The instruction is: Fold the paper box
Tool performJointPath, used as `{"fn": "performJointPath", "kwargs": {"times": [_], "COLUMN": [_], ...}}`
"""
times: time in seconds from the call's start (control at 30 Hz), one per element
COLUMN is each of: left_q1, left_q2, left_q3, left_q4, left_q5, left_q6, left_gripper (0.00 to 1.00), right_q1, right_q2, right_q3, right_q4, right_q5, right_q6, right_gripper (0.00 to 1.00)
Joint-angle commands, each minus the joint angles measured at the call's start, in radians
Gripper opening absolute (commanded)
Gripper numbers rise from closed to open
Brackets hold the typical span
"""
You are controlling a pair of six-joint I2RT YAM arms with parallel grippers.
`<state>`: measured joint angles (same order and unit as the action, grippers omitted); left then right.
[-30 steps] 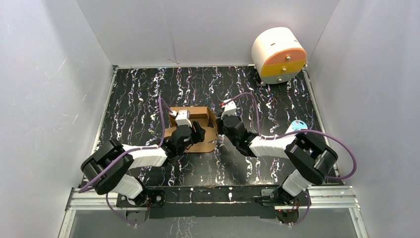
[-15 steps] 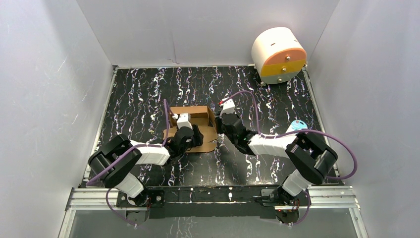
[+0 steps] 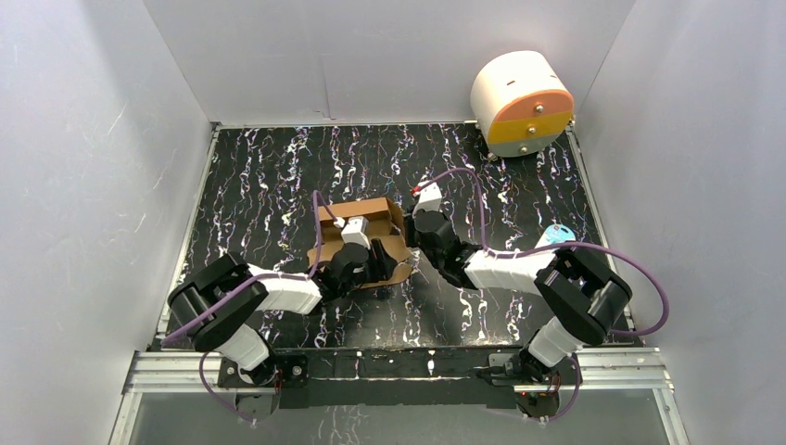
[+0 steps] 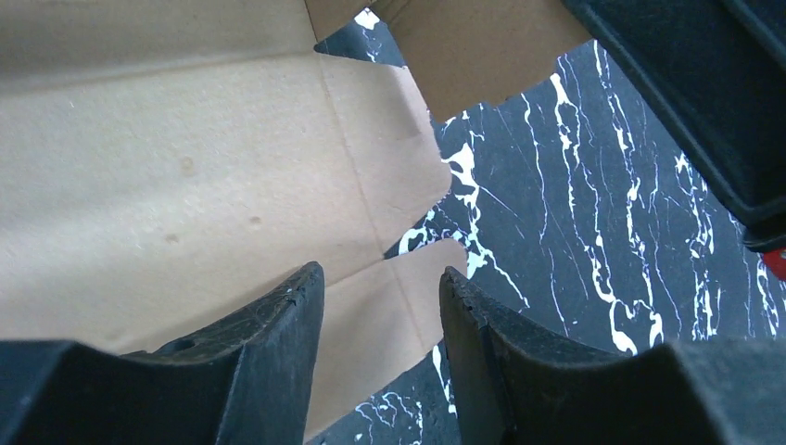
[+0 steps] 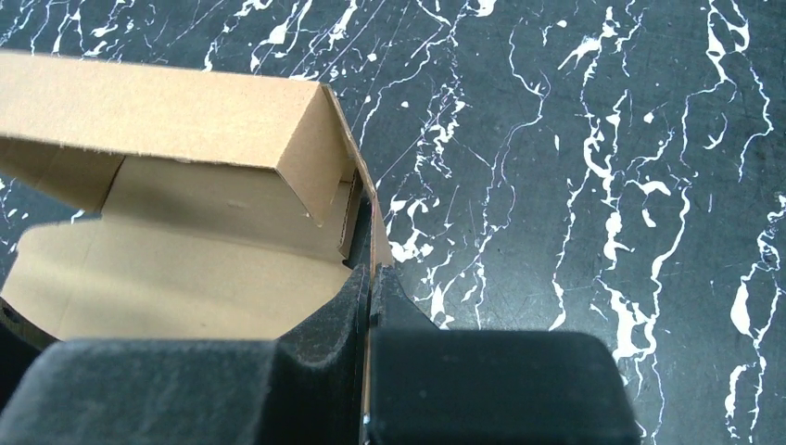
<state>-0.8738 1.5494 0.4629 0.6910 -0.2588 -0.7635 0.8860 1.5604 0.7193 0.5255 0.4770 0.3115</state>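
The paper box [image 3: 382, 213] is brown cardboard, partly folded, lying mid-table with its back wall raised. My left gripper [image 3: 383, 258] is open over the box's near right corner. In the left wrist view its fingertips [image 4: 380, 273] straddle a small flat flap of the cardboard sheet [image 4: 185, 185] without gripping it. My right gripper [image 3: 411, 243] is at the box's right side. In the right wrist view it [image 5: 371, 273] is shut on the thin upright edge of the box's right side flap [image 5: 363, 199], with the open inside of the box [image 5: 185, 269] to its left.
A white cylinder with an orange-and-yellow face [image 3: 521, 100] stands at the back right corner. A small light-blue object [image 3: 556, 233] lies by the right edge near the right arm. White walls close in the black marbled table [image 3: 278, 176] on three sides.
My left gripper has moved right and nearer, from over the box's middle to its near right corner. The right gripper has stayed pinched on the right flap.
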Motion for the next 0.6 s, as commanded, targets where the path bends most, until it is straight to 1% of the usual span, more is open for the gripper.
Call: {"fn": "performJointPath", "kwargs": {"times": [0.0,0.07,0.13,0.23,0.37,0.43,0.57], "left_q1": [-0.002,-0.002,-0.002,-0.003,0.021,0.072,0.232], "left_q2": [-0.081,-0.131,-0.206,-0.308,-0.394,-0.412,-0.408], "left_q3": [-0.031,-0.04,-0.032,0.019,0.134,0.187,0.297], "left_q4": [0.021,0.006,-0.052,-0.194,-0.413,-0.484,-0.602], "left_q5": [0.019,0.027,0.035,0.022,-0.067,-0.079,-0.096], "left_q6": [-0.004,0.005,0.018,0.062,0.15,0.188,0.214], "left_gripper": [0.47,0.48,0.49,0.52,0.56,0.58,0.62], "right_q1": [0.005,0.005,0.005,0.005,0.005,0.006,0.005], "right_q2": [0.004,0.007,0.012,0.022,0.033,0.035,0.032], "right_q3": [-0.046,-0.054,-0.056,-0.057,-0.055,-0.055,-0.054], "right_q4": [0.125,0.134,0.136,0.144,0.155,0.157,0.159], "right_q5": [0.008,-0.009,-0.021,-0.031,-0.048,-0.055,-0.063], "right_q6": [-0.004,-0.017,-0.027,-0.039,-0.052,-0.061,-0.073], "right_gripper": [0.0,0.0,0.0,0.0,0.0,0.0,0.0]}}
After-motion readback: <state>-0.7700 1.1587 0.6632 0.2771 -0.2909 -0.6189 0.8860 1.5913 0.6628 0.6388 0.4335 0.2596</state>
